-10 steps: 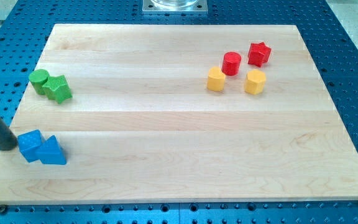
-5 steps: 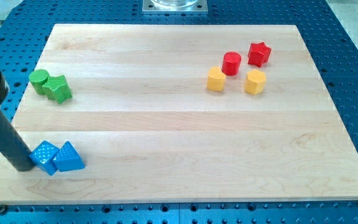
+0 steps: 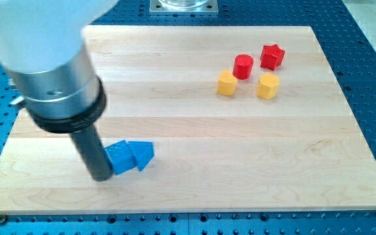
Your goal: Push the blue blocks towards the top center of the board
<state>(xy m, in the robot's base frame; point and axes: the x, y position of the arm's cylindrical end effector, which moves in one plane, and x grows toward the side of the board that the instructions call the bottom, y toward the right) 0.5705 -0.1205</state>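
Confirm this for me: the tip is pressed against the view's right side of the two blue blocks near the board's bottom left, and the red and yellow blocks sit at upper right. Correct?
Not quite. The camera view shows my tip at the view's left side of the two blue blocks, not the right. The rest holds: the blue pair lies near the board's bottom left, and the red blocks and yellow blocks sit at upper right.
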